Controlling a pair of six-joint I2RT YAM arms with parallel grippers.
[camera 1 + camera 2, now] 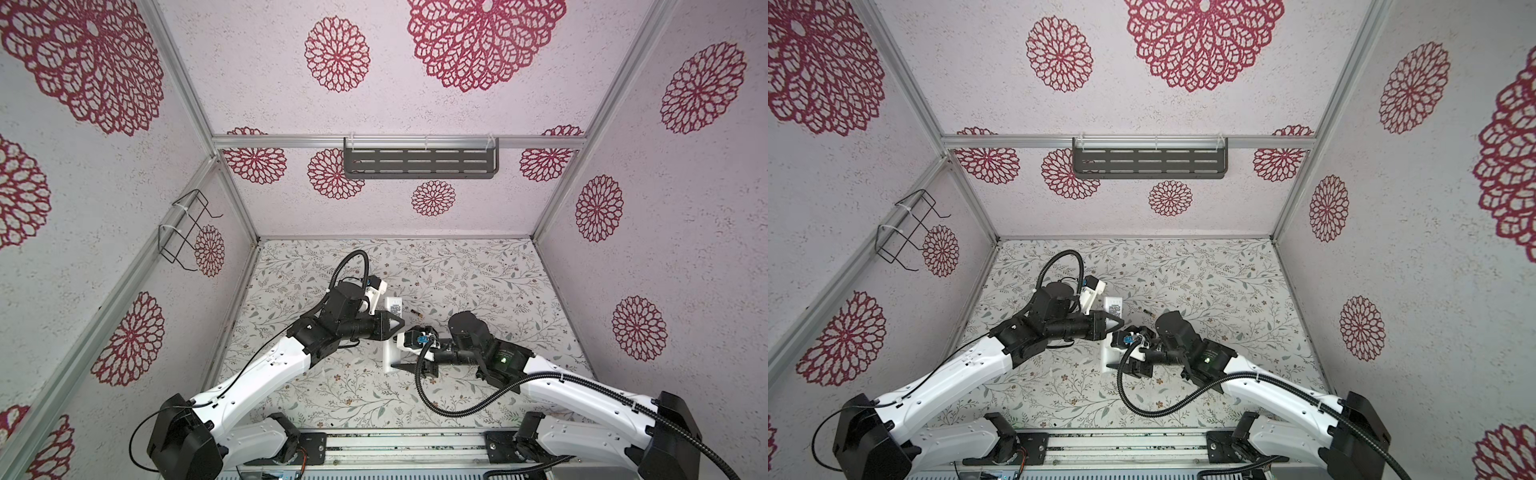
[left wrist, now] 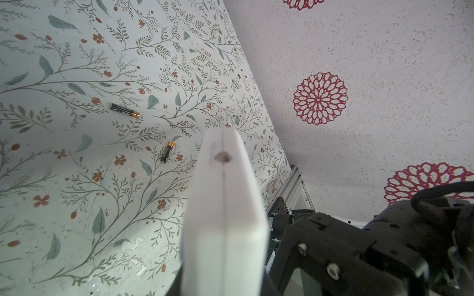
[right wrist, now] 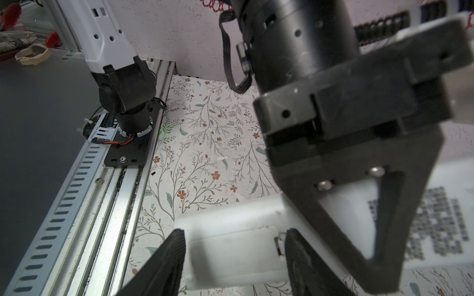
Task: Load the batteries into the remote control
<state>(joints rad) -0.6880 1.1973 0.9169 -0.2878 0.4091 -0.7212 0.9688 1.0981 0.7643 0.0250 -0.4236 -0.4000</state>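
Observation:
The remote control (image 1: 390, 358) is a long white bar, back side up, with a QR label. My left gripper (image 1: 397, 323) is shut across its middle; the black left finger (image 3: 359, 205) crosses it. My right gripper (image 3: 233, 256) is closing on the remote's near end, one finger (image 3: 166, 258) against the end edge and the other by the latch of the battery cover (image 3: 230, 246). The cover is in place. Two batteries (image 2: 125, 110) (image 2: 167, 151), dark with gold ends, lie loose on the table. Only one battery (image 1: 415, 312) shows in both top views, just right of the remote.
The floral table (image 1: 478, 286) is walled in on three sides. A metal rail (image 3: 107, 205) with the arm bases runs along its front edge. A grey shelf (image 1: 419, 162) hangs on the back wall and a wire rack (image 1: 187, 230) on the left wall.

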